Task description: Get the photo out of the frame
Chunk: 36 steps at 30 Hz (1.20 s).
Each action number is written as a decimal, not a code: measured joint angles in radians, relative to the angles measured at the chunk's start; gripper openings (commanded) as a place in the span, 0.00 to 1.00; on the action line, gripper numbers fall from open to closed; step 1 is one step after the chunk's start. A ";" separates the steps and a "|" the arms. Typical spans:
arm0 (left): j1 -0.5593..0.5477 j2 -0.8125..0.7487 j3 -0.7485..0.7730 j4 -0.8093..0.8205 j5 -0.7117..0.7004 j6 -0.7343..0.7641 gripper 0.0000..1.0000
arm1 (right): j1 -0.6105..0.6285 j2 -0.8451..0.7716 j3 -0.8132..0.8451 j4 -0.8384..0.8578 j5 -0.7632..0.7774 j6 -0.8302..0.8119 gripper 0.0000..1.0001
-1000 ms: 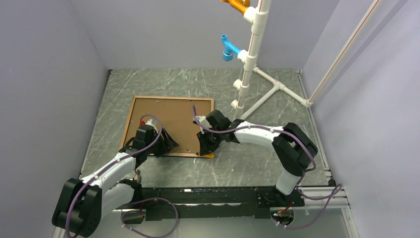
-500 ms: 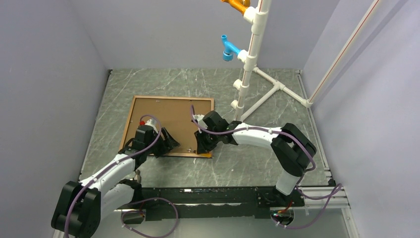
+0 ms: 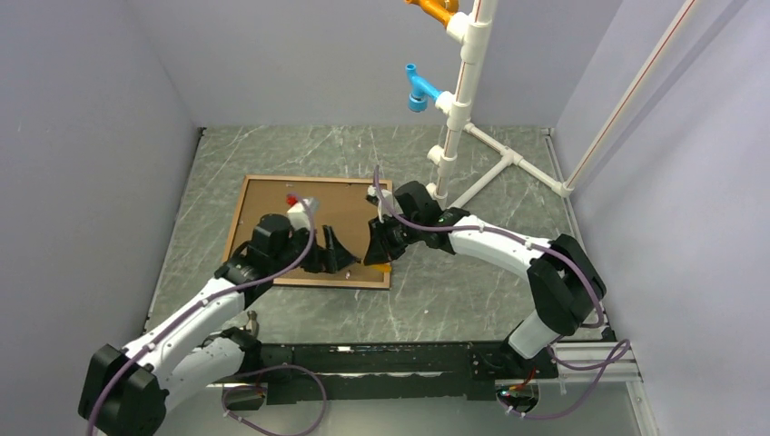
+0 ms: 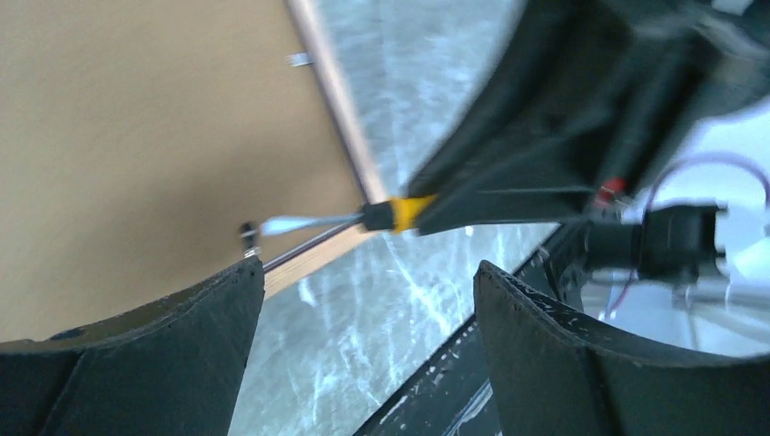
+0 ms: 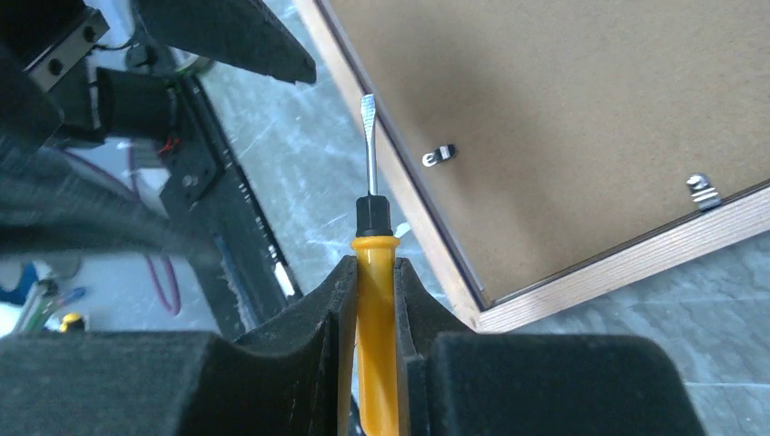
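Screwdriver [image 5: 372,218] — one, yellow-handled — is clamped in the right gripper [image 5: 374,272], blade held above the frame [image 5: 626,259], which lies back-up beneath both grippers. The left gripper [image 4: 363,282] gapes wide opposite. Metal clips [image 5: 439,155] pin the backing board [image 5: 581,100]; the photo is hidden.
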 measured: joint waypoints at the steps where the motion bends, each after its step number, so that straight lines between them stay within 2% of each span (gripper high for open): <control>1: -0.044 0.009 0.039 -0.017 -0.008 0.042 0.87 | -0.011 -0.006 -0.002 -0.007 -0.027 -0.002 0.00; 5: -0.256 0.022 0.138 -0.045 -0.110 0.241 0.87 | -0.026 -0.048 -0.041 -0.012 -0.144 -0.004 0.00; 10: -0.457 -0.010 0.140 -0.080 -0.272 0.483 0.87 | -0.025 -0.069 -0.087 -0.011 -0.269 0.001 0.00; 16: -0.547 -0.011 0.140 -0.137 -0.294 0.741 0.84 | -0.025 -0.093 -0.121 -0.018 -0.370 0.001 0.00; 20: -0.557 -0.011 0.140 -0.167 -0.249 0.834 0.82 | -0.024 -0.110 -0.121 -0.028 -0.423 -0.008 0.00; 21: -0.558 -0.011 0.140 -0.171 -0.236 0.848 0.78 | -0.023 -0.112 -0.121 -0.029 -0.433 -0.008 0.00; 22: -0.560 -0.009 0.140 -0.173 -0.228 0.860 0.70 | -0.023 -0.115 -0.121 -0.029 -0.444 -0.008 0.00; 24: -0.564 0.000 0.140 -0.174 -0.226 0.874 0.40 | -0.020 -0.118 -0.121 -0.029 -0.465 -0.008 0.00; 25: -0.565 0.009 0.140 -0.177 -0.228 0.888 0.30 | -0.018 -0.119 -0.121 -0.028 -0.473 -0.008 0.00; 27: -0.568 0.031 0.143 -0.195 -0.226 0.894 0.16 | -0.017 -0.120 -0.121 -0.022 -0.469 -0.009 0.00; 30: -0.583 0.050 0.149 -0.223 -0.210 0.918 0.02 | -0.022 -0.121 -0.123 0.004 -0.461 -0.006 0.00; 31: -0.583 0.047 0.150 -0.227 -0.211 0.924 0.00 | -0.023 -0.123 -0.126 0.012 -0.457 0.001 0.03; 34: -0.584 0.027 0.150 -0.235 -0.223 0.932 0.00 | -0.023 -0.141 -0.133 0.038 -0.419 0.043 0.50; 36: -0.585 -0.003 0.150 -0.237 -0.250 0.929 0.00 | -0.027 -0.174 -0.153 0.075 -0.388 0.094 0.74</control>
